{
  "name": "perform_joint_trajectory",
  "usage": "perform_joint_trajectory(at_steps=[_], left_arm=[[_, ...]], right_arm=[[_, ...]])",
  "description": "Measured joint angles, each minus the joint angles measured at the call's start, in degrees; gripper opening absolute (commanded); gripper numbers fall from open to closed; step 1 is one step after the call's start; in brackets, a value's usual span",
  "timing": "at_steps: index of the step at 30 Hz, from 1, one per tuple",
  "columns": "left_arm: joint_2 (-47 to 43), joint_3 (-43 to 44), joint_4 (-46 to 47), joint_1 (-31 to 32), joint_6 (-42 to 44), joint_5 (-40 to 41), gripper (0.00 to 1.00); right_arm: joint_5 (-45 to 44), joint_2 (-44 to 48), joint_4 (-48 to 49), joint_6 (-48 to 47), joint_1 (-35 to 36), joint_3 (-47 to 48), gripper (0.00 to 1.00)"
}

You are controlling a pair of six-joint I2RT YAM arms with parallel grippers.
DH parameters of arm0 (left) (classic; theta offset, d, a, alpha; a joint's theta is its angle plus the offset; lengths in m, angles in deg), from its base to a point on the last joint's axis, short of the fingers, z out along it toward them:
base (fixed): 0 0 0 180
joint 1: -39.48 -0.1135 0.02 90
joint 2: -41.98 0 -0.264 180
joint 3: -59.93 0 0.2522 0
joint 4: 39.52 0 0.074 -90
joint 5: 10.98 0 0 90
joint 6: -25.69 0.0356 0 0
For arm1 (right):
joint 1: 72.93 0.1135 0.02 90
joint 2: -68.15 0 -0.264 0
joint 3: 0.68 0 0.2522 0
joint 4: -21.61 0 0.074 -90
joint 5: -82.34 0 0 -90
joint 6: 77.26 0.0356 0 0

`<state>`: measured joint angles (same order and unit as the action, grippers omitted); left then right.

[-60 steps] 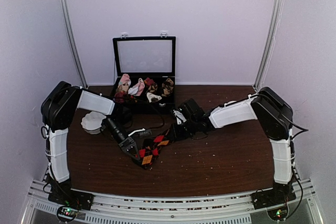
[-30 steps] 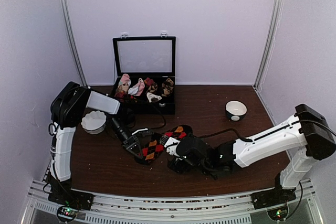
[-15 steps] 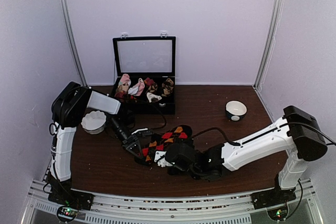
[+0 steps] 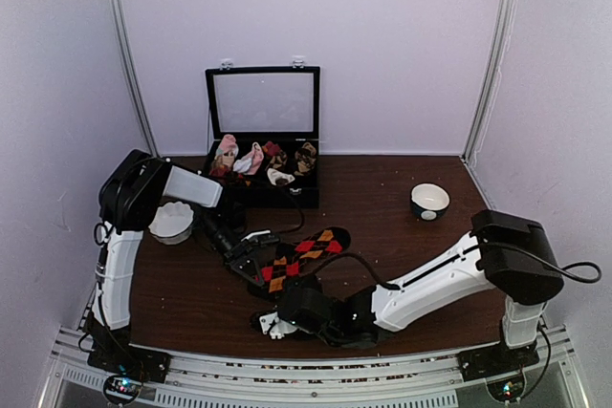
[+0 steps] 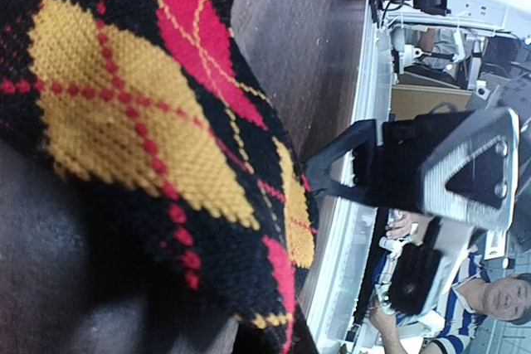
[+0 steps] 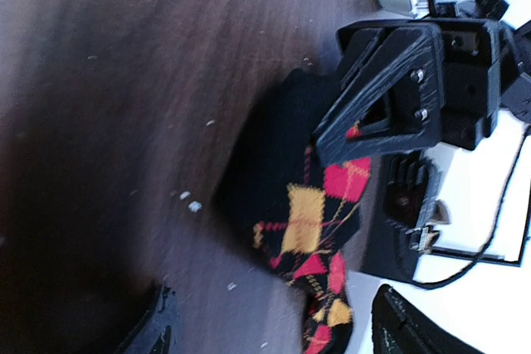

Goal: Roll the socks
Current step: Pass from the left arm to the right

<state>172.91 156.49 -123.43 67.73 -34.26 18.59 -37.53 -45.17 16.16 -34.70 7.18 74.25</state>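
Brown table [image 4: 382, 198] with pale specks scattered over it, seen from above. The right arm [image 4: 440, 279] reaches low across the near side toward the left. Its gripper [image 4: 271, 324] sits by the front edge, and in the wrist view its fingers [image 6: 158, 329] stand well apart with nothing between them. This gripper is on the near side of the sock [image 4: 304, 253] and does not touch it. The left arm [image 4: 115, 265] bends down from its shoulder to the table's left-centre. Its gripper [image 4: 251, 257] is clenched on the sock's near-left end, the pinch being plain in the right wrist view. A black case [image 4: 263, 102] stands at the back with its lid upright, holding pink, white and dark bundles [image 4: 251, 160]. The sock is black argyle with red and orange diamonds. It lies stretched out and unrolled in front of the case, running diagonally from the left gripper up and rightward toward the table's middle. A white scalloped bowl [image 4: 170, 222] sits just in front of the left arm's forearm. A dark bowl [image 4: 429, 201] with a white inside stands at the right rear, well apart from the sock.
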Motion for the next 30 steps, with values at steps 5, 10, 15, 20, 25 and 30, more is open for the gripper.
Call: perform_joint_trajectory(at_steps=[5,10,15,20,25,30], left_arm=[[1.81,0.76,-1.33,-0.20,0.87,-1.73,0.00],[2.71,1.29,-3.21,-0.20,2.23,-3.23,0.00],[2.89,1.88,-3.80,-0.20,2.69,-4.00,0.00],[3.39,2.34,-4.52,-0.20,3.04,-4.72,0.00],[3.61,2.34,-4.98,-0.20,3.13,-5.16,0.00],[3.69,2.38,-5.01,-0.24,3.15,-5.20,0.00]], right_arm=[[-5.99,-5.18,11.76,-10.14,-0.04,0.44,0.79],[-9.49,-9.22,22.69,-20.31,-0.11,0.44,0.76],[-10.23,-10.54,28.26,-26.91,-0.09,0.44,0.72],[-10.27,-11.50,31.58,-30.36,0.46,0.44,0.59],[-10.88,-14.10,32.37,-32.09,0.92,1.81,0.24],[-12.17,-15.10,32.74,-32.57,1.05,3.93,0.11]])
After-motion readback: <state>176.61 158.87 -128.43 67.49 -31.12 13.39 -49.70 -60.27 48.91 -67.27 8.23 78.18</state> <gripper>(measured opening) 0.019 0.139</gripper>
